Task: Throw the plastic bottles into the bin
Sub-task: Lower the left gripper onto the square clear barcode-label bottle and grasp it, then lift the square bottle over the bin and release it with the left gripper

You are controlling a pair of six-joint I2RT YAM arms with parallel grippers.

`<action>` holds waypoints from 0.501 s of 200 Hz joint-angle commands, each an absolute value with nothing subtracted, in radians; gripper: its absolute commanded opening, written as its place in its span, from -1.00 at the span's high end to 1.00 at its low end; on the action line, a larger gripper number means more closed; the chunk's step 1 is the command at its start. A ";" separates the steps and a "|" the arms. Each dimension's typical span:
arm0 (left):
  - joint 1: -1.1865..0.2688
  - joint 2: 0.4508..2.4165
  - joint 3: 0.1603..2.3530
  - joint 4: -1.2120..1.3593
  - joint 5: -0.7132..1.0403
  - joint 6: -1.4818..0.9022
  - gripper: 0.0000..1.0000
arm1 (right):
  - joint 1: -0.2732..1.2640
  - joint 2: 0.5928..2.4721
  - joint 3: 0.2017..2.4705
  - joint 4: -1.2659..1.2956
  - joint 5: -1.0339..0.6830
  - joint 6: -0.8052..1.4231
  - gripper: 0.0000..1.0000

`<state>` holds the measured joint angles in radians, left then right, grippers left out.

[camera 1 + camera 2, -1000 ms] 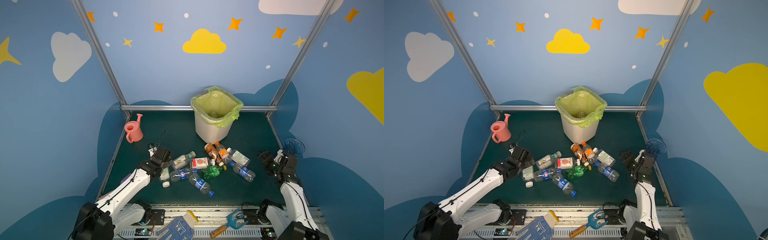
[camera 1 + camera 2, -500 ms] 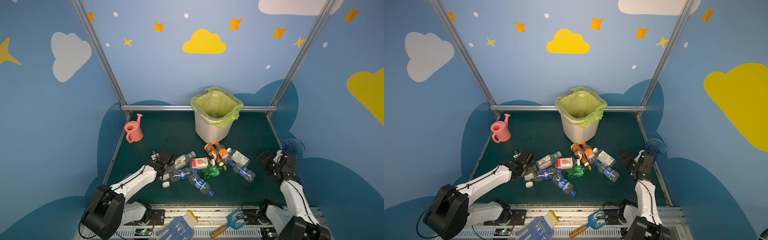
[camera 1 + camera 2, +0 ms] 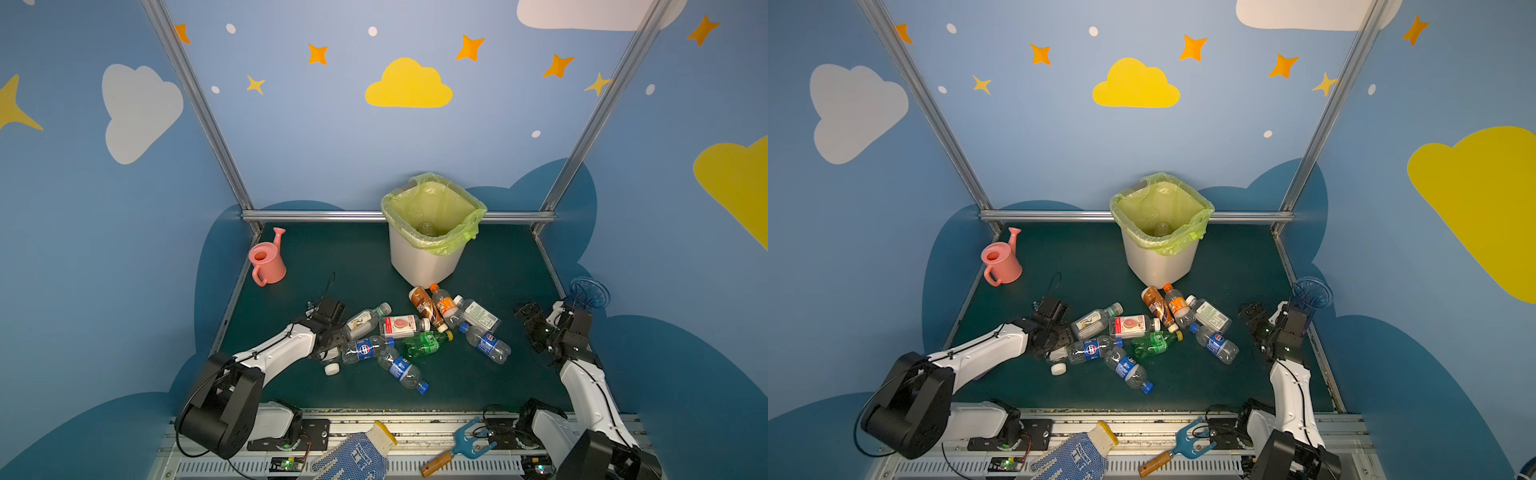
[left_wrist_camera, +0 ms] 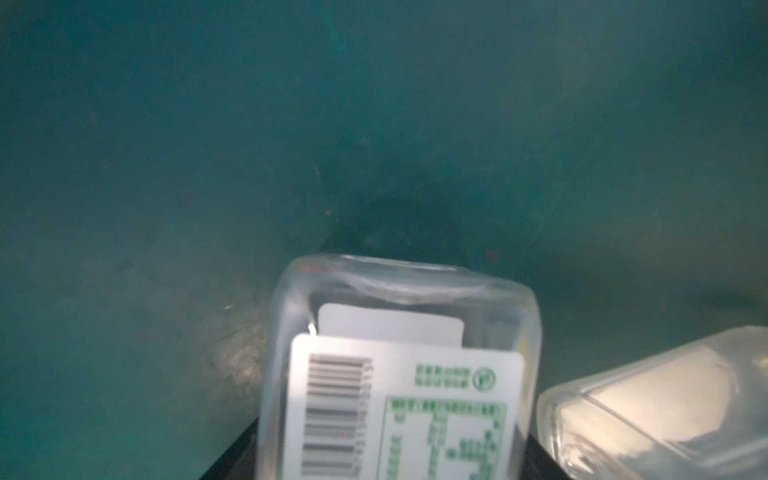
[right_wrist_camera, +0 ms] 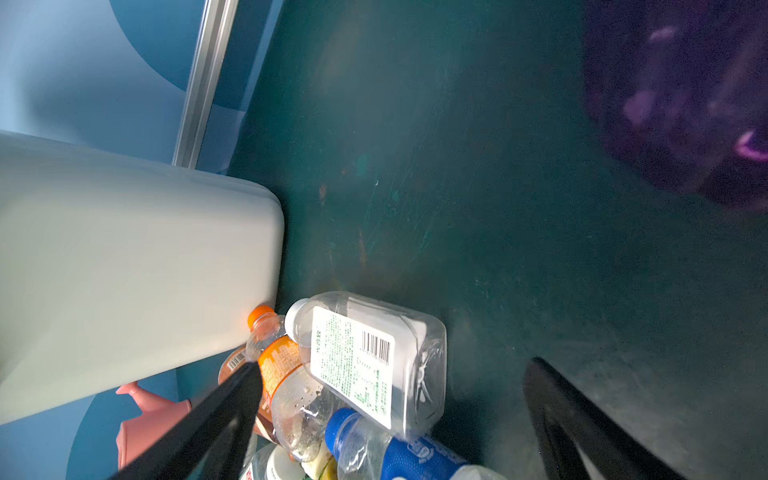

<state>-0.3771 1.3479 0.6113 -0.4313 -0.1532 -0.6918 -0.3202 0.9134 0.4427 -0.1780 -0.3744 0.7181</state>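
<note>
Several plastic bottles lie in a pile on the green mat in front of the bin [image 3: 424, 266] [image 3: 1158, 266]: a brown one [image 3: 424, 307], an orange one [image 3: 444, 305], a green one [image 3: 426, 341] and blue-labelled ones [image 3: 486, 343]. One clear bottle [image 3: 426, 227] lies inside the bin. My left gripper [image 3: 332, 347] [image 4: 390, 457] is low at the pile's left edge. It is shut on a clear squarish bottle [image 4: 399, 332] with a barcode label. Its white cap [image 3: 331, 369] pokes out. My right gripper [image 3: 530, 320] [image 5: 390, 370] hovers open, right of the pile, holding nothing.
A pink watering can [image 3: 266, 262] stands at the back left. A blue-purple vase [image 3: 590, 291] stands just behind the right arm at the mat's right edge. A glove [image 3: 353, 457] and a blue hand rake [image 3: 465, 446] lie on the front rail.
My left arm has dropped down to the mat at the pile's left edge and its jaws have narrowed round the clear bottle. The right arm has barely moved.
</note>
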 commanded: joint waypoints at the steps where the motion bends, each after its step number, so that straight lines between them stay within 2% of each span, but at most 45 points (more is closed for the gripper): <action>1: -0.357 1.362 0.619 -0.407 -0.090 -0.668 -0.50 | -0.324 0.919 0.434 -0.164 -0.359 0.708 -0.96; 17: -0.350 1.367 0.627 -0.409 -0.080 -0.664 -0.45 | -0.325 0.920 0.434 -0.163 -0.362 0.708 -0.96; 60: -0.328 1.289 0.639 -0.387 -0.057 -0.664 -0.12 | -0.325 0.922 0.438 -0.161 -0.362 0.709 -0.96; 100: -0.218 1.102 0.744 -0.408 -0.027 -0.613 -0.02 | -0.327 0.920 0.454 -0.168 -0.359 0.703 -0.96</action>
<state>-0.2794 1.2114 0.6441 -0.4091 -0.0448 -0.6579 -0.3218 0.9195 0.4427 -0.1757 -0.3744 0.7177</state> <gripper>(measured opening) 0.627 0.981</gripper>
